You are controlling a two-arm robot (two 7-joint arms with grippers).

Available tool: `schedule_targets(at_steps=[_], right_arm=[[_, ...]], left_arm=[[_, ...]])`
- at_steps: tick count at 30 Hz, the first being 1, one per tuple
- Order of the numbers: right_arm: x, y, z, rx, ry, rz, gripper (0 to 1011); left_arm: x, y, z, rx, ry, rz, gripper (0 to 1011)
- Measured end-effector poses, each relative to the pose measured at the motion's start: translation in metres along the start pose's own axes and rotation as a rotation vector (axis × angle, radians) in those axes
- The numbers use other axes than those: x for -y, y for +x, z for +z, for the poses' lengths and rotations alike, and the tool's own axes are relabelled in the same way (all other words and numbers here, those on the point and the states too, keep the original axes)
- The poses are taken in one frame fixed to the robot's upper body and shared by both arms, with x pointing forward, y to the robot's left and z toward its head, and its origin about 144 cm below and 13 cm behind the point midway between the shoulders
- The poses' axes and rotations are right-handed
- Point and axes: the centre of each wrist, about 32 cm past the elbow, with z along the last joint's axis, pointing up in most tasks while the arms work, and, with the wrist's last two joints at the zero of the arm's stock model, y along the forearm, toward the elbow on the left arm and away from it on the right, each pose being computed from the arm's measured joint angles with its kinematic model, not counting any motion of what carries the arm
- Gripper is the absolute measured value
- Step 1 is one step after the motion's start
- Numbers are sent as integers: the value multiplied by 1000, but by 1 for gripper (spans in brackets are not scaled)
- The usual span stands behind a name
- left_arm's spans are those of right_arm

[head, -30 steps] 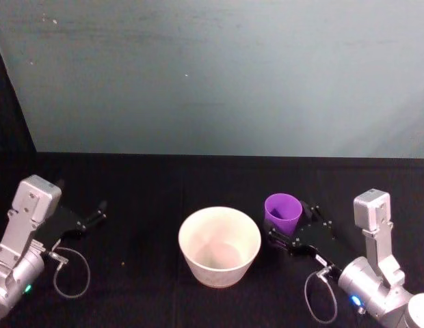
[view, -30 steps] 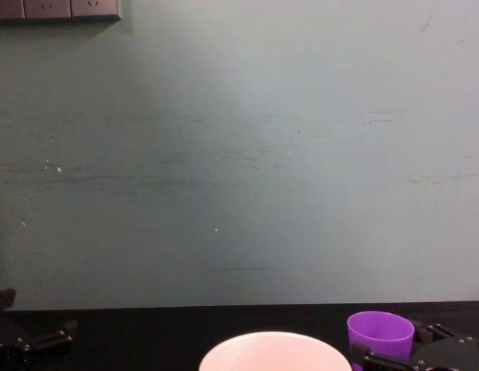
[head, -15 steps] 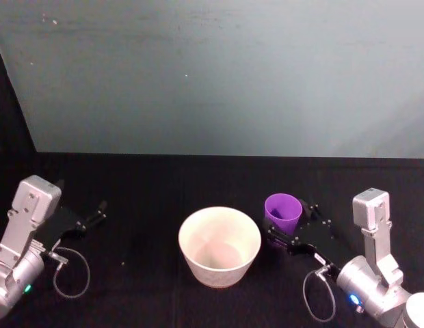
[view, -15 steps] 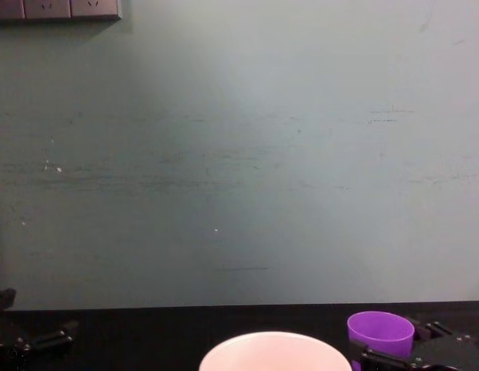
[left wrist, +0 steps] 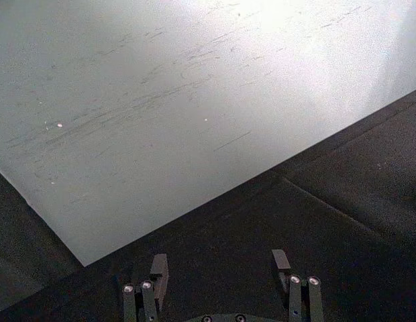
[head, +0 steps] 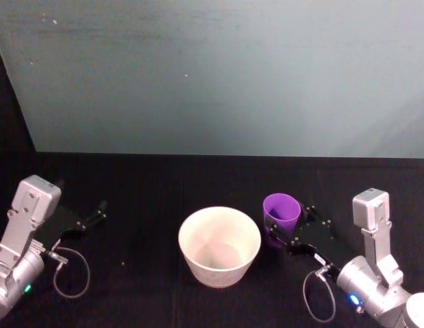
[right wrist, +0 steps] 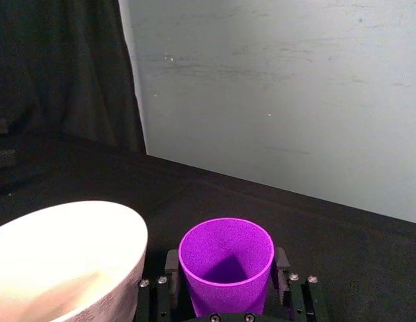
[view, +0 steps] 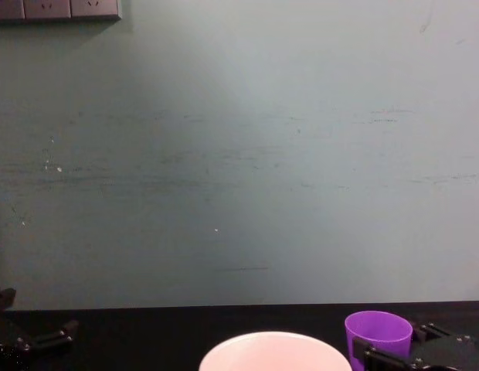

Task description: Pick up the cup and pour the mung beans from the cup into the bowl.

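The purple cup [right wrist: 225, 275], pinched by the right gripper [right wrist: 226, 258] beside the bowl [right wrist: 131, 225] — left gripper [left wrist: 220, 258] idle, spread — risked being knocked on its rim.

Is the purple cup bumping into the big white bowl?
Apart. The right wrist view shows a dark strip of table between the cup and the bowl.

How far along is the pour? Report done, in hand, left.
Done: right gripper sits around the upright cup, beside the bowl. In hand: the grasp; the cup is on the table. Left: lifting, tipping, pouring; the bowl looks empty. Left gripper parked, fingers open.
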Motion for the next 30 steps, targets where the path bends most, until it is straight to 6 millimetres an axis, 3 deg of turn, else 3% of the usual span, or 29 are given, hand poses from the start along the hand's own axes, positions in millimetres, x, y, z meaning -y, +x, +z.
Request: schedule_targets(at_steps=[5, 20, 30], right_arm=[[0, 0, 0, 0, 0, 0, 774], [1, 1, 2, -4, 0, -2, 715], [9, 4, 31, -45, 30, 8, 716]], left_arm=[[0, 0, 0, 0, 0, 0, 1000], [0, 0, 0, 0, 0, 0, 1000], [0, 0, 0, 0, 0, 0, 1000]])
